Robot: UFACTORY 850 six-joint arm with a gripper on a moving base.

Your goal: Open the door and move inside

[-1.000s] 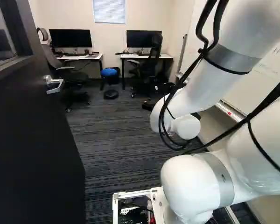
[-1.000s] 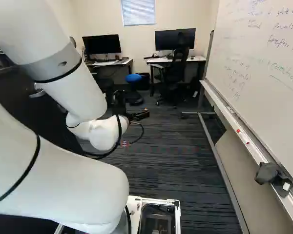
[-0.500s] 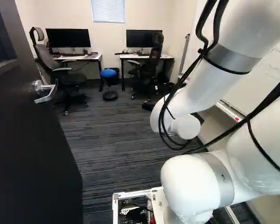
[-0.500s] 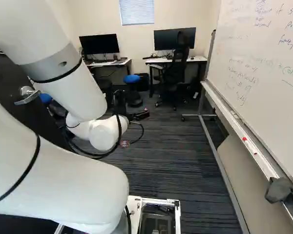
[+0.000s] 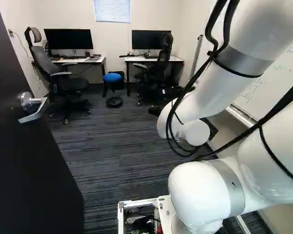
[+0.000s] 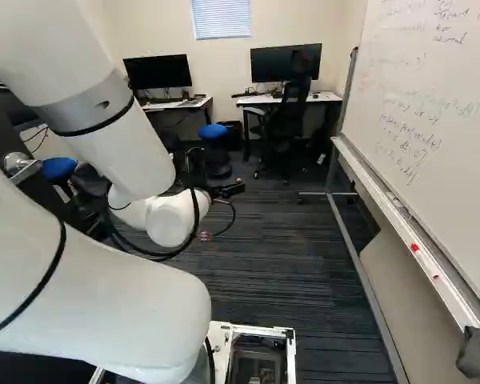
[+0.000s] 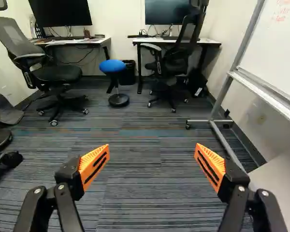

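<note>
Open Door at Nine, Way In at Twelve

Take twelve o'clock as straight into the room, along the aim of the gripper (image 7: 152, 147). Reckon the door (image 5: 34, 161) at roughly nine o'clock from there, perhaps nearer eight; hard to fix exactly, with no sign of it in the wrist view. Find the handle (image 5: 26, 100) on that same side, near the free edge, well apart from the gripper, lever slanting down from a round base. Read the gripper as open: orange pads (image 7: 94, 163) spread wide, nothing gripped, only carpet (image 7: 135, 203) seen between.

Judge the opening as done, or near enough, and moving inside as the step in hand. No need to reach back toward nine for the handle, by the look of it. Better to drive for twelve, with the fingers aimed that way. Take the blue stool (image 7: 114, 66) as a mark just short of twelve, well beyond the pads, and the office chair (image 7: 170, 60) as another just past it. Allow room also at one to two o'clock for the whiteboard (image 6: 432, 120). Beware of veering toward nine or ten: likely to bring arm (image 6: 120, 280) or base against the door edge. Veer too far toward two and risk catching the whiteboard's foot instead.
</note>
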